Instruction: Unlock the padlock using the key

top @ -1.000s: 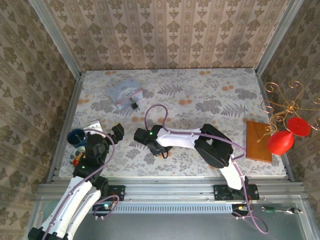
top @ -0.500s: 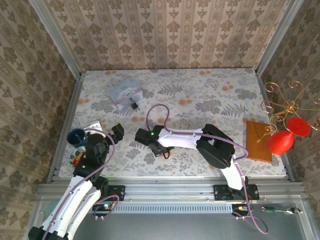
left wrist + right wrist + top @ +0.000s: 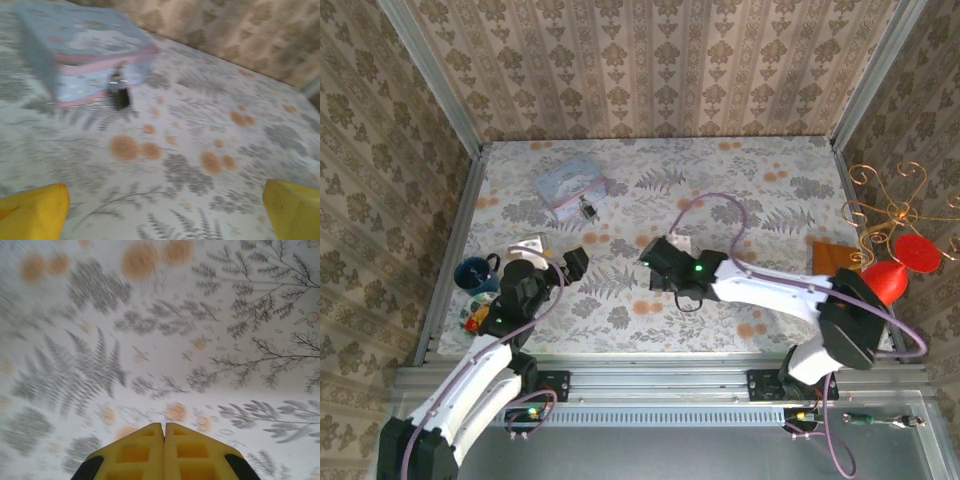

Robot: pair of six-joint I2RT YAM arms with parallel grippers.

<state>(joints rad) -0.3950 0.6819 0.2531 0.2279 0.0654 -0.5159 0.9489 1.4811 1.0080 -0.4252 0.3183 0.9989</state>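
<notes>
Floral tabletop (image 3: 770, 200) first: the pale blue tin (image 3: 570, 183) sits near its far left corner. My left fingers (image 3: 35, 210) stand wide apart, aimed at the tin. My right fingers (image 3: 145, 440) are pressed together over mid-tabletop, and I cannot tell whether the key is pinched there. The padlock (image 3: 120, 96) hangs at the tin's front. I judge this the carry step; next comes lining up with the keyhole.

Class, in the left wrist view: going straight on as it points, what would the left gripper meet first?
Probably bare tablecloth: the open left gripper aims right of the padlock and the blue tin behind it, though depth is hard to judge.
</notes>
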